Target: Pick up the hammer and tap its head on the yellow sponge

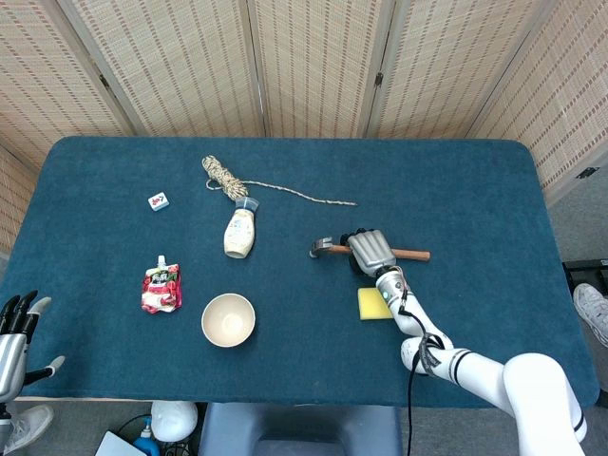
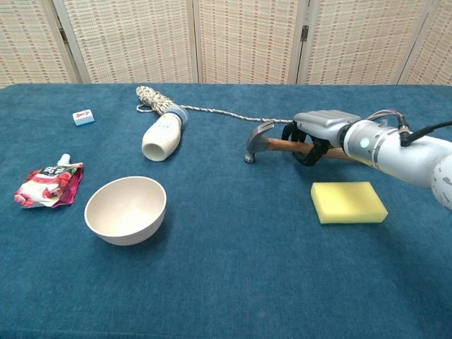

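Observation:
The hammer (image 1: 321, 249) lies on the blue table, its steel head (image 2: 258, 141) pointing left and its wooden handle running right. My right hand (image 1: 369, 252) sits over the handle just behind the head, and in the chest view its dark fingers (image 2: 305, 152) curl around the wood. The hammer still rests on the cloth. The yellow sponge (image 1: 373, 304) lies flat just in front of that hand, toward me (image 2: 349, 202). My left hand (image 1: 11, 332) hovers off the table's near left corner, fingers apart and holding nothing.
A cream bowl (image 2: 126, 210) stands at the near left. Beyond it lie a red pouch (image 2: 48, 185), a toppled white bottle (image 2: 162, 135), a ball of twine (image 2: 152, 99) with its strand trailing right toward the hammer, and a small tile (image 2: 83, 117).

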`<move>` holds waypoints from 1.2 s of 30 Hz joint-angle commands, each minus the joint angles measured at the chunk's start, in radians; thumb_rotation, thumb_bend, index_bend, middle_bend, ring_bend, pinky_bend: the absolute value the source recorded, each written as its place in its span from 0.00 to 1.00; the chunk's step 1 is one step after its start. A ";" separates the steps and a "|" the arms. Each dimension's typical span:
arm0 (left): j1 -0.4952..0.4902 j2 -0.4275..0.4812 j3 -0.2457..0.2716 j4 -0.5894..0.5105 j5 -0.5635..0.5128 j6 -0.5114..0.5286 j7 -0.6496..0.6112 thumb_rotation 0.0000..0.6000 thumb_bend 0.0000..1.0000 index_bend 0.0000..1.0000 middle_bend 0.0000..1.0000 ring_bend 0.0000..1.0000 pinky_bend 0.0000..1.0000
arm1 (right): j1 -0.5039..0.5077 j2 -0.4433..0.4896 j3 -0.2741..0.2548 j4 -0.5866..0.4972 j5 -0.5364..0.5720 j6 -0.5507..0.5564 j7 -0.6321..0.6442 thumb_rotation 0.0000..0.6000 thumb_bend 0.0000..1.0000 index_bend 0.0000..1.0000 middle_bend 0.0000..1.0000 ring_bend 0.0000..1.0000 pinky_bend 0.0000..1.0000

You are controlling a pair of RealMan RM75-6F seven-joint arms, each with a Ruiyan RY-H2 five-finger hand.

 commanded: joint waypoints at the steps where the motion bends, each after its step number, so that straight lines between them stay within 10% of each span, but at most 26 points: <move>1: 0.000 0.000 0.000 0.000 -0.001 0.000 0.000 1.00 0.14 0.16 0.09 0.05 0.23 | 0.004 -0.006 0.002 0.008 0.006 0.000 -0.006 1.00 0.45 0.37 0.42 0.29 0.37; 21: 0.001 -0.005 0.000 0.011 -0.005 -0.006 -0.010 1.00 0.14 0.16 0.09 0.05 0.23 | 0.018 -0.042 0.006 0.057 0.015 0.005 -0.009 1.00 0.41 0.45 0.48 0.34 0.41; 36: 0.002 -0.009 0.001 0.012 -0.008 -0.011 -0.008 1.00 0.14 0.16 0.09 0.05 0.23 | 0.014 -0.052 0.001 0.062 0.003 0.014 -0.008 1.00 0.56 0.53 0.54 0.39 0.46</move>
